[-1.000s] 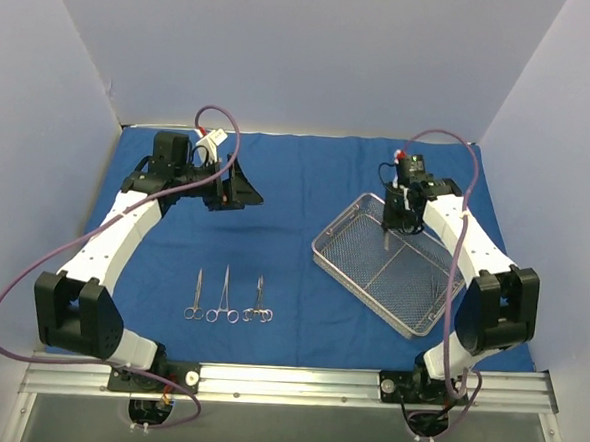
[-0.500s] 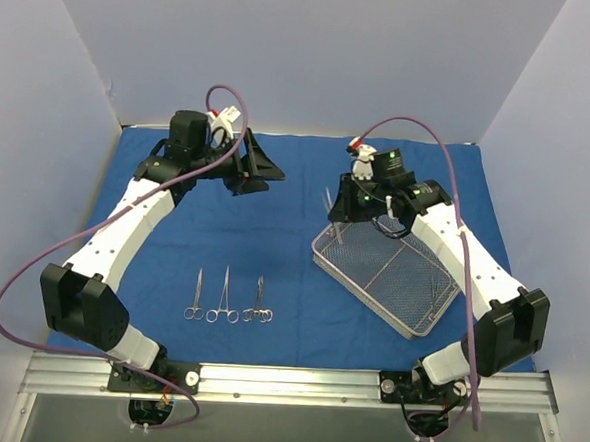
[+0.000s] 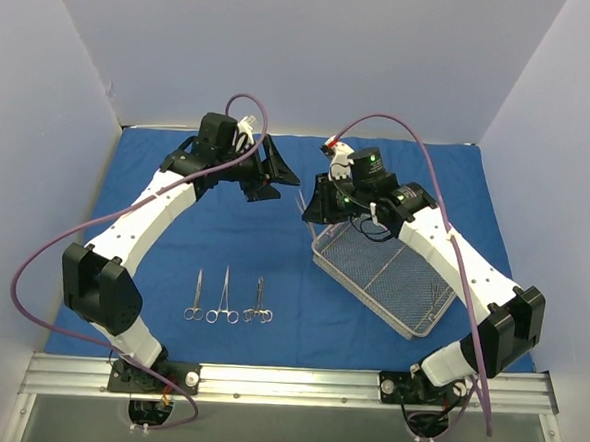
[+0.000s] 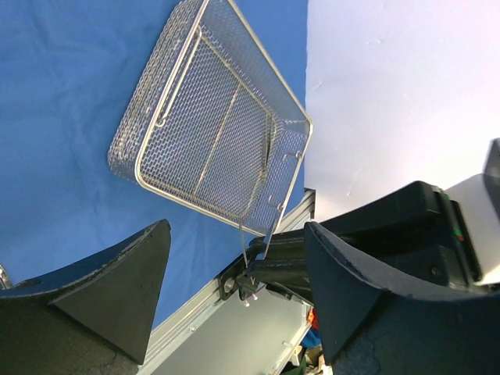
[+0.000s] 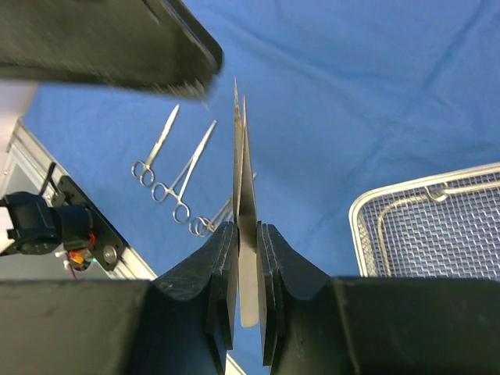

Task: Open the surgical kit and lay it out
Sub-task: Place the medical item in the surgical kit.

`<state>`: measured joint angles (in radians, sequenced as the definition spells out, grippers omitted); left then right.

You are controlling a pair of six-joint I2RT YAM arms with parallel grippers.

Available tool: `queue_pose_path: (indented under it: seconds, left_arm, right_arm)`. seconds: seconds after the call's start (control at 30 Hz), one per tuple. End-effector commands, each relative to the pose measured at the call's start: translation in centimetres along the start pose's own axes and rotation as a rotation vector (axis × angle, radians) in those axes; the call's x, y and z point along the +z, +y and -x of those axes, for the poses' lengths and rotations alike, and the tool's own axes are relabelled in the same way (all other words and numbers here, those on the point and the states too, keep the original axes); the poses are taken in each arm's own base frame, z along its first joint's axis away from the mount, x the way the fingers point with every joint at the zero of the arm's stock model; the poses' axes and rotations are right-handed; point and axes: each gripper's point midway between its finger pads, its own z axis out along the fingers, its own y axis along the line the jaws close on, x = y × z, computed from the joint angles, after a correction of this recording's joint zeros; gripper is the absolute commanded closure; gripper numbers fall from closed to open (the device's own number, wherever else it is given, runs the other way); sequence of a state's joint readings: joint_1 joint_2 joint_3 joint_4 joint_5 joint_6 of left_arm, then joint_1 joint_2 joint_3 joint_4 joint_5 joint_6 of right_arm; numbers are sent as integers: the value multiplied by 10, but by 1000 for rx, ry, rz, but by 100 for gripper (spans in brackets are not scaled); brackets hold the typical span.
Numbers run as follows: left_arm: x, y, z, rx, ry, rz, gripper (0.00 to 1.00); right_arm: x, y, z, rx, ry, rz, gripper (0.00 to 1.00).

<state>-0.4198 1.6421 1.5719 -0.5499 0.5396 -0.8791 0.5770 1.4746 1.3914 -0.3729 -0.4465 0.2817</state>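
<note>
The right end effector (image 5: 248, 232) is clenched on a pair of tweezers (image 5: 241, 148): in the right wrist view both pads press the flat steel blades, whose two tips stand out past the fingers, almost touching. The butt end of the tweezers shows sharply between the fingers. From above, the tweezers are only a pale sliver at the left of this end effector, held in the air over the blue cloth (image 3: 299, 316) just beyond the far-left corner of the wire-mesh tray (image 3: 412, 273).

The left end effector (image 4: 237, 230) is released, its fingers spread wide with nothing between them. It hangs over the far middle of the cloth, near the right end effector, and its dark underside fills the upper left of the right wrist view as a blur.

The tray lies on the right half of the cloth, turned at an angle. Thin lines on its mesh floor could be wires or a slim instrument; I cannot tell which.

Three ring-handled instruments (image 3: 225, 297) lie side by side on the near-left part of the cloth, rings toward the near edge. In the right wrist view the third is half hidden behind a finger.

The cloth covers the table to its walls
</note>
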Motion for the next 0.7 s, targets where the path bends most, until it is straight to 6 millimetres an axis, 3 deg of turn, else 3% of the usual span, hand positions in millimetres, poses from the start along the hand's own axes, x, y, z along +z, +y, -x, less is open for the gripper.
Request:
queue_pose_path:
  seconds: [0.0, 0.23, 0.67]
  left_arm:
    - [-4, -13, 5, 27, -26, 1, 23]
    - [5, -17, 0, 41, -3, -5, 25]
    - [11, -12, -4, 47, 18, 8, 45]
  right_arm:
    - [0, 16, 20, -17, -61, 35, 100]
    - [7, 16, 16, -11, -36, 31, 100]
    - [9, 18, 20, -10, -41, 25, 100]
